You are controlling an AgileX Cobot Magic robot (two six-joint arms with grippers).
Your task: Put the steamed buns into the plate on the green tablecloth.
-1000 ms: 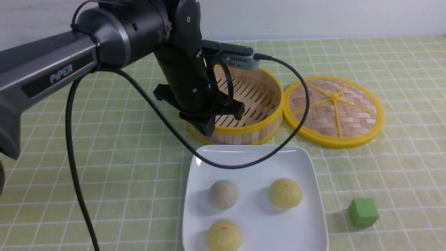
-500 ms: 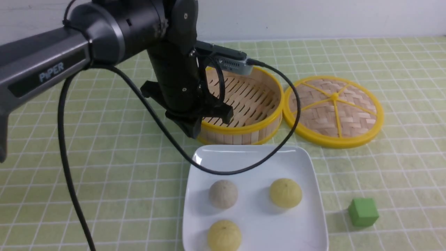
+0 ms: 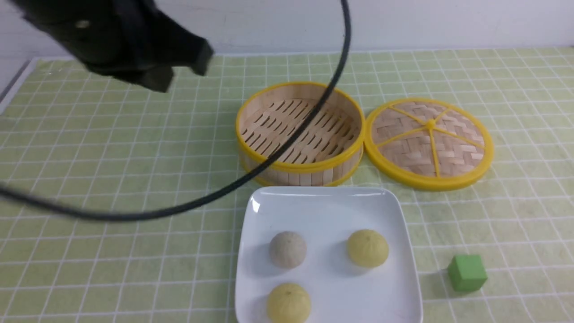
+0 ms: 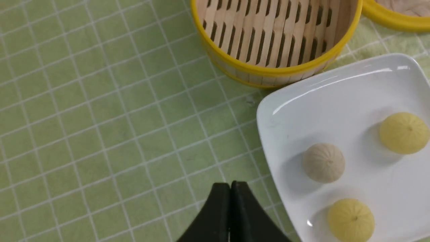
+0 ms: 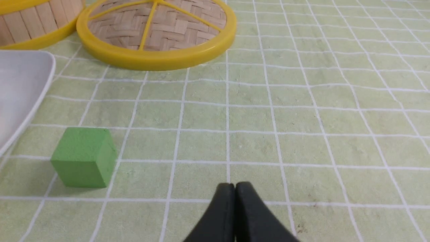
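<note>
Three matte, dome-shaped steamed buns (image 3: pixel 329 269), two pale yellow and one greyish-beige, sit on the glossy white square plate (image 3: pixel 323 206). Just behind the plate stands the round slatted bamboo steamer (image 3: pixel 300 132), its woven lid (image 3: pixel 429 142) beside it. Both left gripper (image 4: pixel 230 188) and right gripper (image 5: pixel 234 189) have jaws pressed closed, empty, over the gridded green tablecloth (image 3: pixel 112 179).

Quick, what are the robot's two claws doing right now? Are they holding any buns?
Left gripper: closed, holding nothing, above the green tablecloth.
Right gripper: closed, holding nothing.
All three steamed buns sit on the plate.
</note>
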